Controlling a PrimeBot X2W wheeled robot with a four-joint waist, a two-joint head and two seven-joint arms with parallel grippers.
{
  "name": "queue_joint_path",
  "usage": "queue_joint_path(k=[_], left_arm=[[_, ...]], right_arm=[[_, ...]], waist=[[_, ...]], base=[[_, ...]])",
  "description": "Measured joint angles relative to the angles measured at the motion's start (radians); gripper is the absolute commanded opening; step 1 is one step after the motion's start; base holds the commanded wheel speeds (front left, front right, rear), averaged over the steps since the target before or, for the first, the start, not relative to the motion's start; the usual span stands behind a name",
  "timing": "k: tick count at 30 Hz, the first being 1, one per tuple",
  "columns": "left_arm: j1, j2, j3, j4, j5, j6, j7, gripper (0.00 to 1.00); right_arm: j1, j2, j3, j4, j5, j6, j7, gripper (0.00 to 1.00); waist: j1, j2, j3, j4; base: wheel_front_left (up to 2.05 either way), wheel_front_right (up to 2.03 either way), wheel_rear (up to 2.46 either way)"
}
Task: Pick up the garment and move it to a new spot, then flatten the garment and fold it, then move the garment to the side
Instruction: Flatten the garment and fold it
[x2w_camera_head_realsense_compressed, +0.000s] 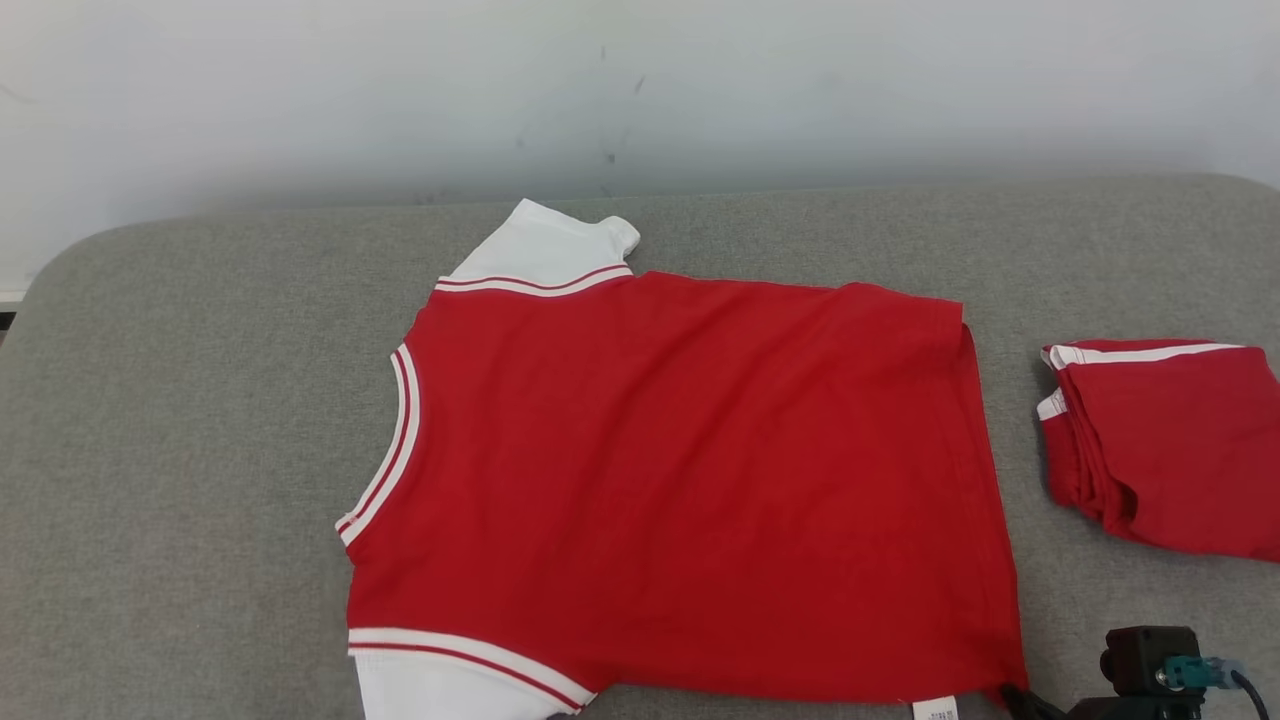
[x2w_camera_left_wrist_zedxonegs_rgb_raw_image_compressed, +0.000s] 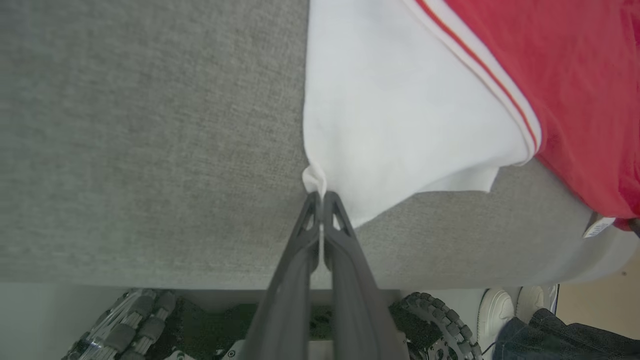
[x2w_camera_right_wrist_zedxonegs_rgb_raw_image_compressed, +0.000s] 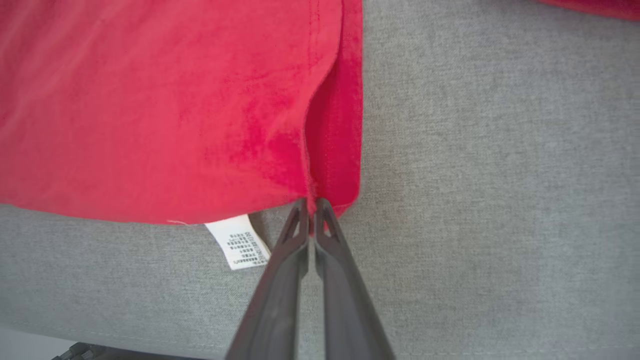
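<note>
Left jaws grip the garment by its white sleeve, right jaws by its hem corner.

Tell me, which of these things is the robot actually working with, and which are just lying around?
Part of the job:
spread red garment
left gripper, pinching its white sleeve
right gripper, pinching its hem corner

Just lying about:
folded red garment, off to the right
grey table underneath
</note>
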Motion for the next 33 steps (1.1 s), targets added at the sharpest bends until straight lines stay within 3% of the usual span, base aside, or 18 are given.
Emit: queue_joint_path(k=[12, 21, 27, 33], left_arm=[[0.144, 0.041, 0.022, -0.155, -0.069, 0.002, 0.114, 0.00], [0.266, 0.053, 0.079, -0.293, -0.114, 0.033, 0.140, 0.00], [0.247, 0.051, 0.085, -0.401, -0.140, 0.017, 0.138, 0.00], [0.055, 0.042, 0.067, -0.425, -0.148, 0.009, 0.147, 0.00]], right_arm=[[0.067, -0.014, -0.051, -0.074, 0.026, -0.009, 0.036, 0.00], [0.135, -0.042, -0.096, -0.159, 0.027, -0.016, 0.063, 0.00], [0.128, -0.051, -0.103, -0.219, 0.027, -0.016, 0.061, 0.00], [0.122, -0.055, -0.102, -0.244, 0.027, -0.016, 0.062, 0.00]], waist=[[0.0000, 0.0000, 0.006, 0.013], [0.0000, 0.0000, 0.003, 0.031], [-0.0001, 0.0000, 0.001, 0.031], [0.0000, 0.0000, 0.001, 0.032]], base=[[0.00, 0.00, 0.00], [0.00, 0.00, 0.00], [0.00, 0.00, 0.00], [0.00, 0.00, 0.00]])
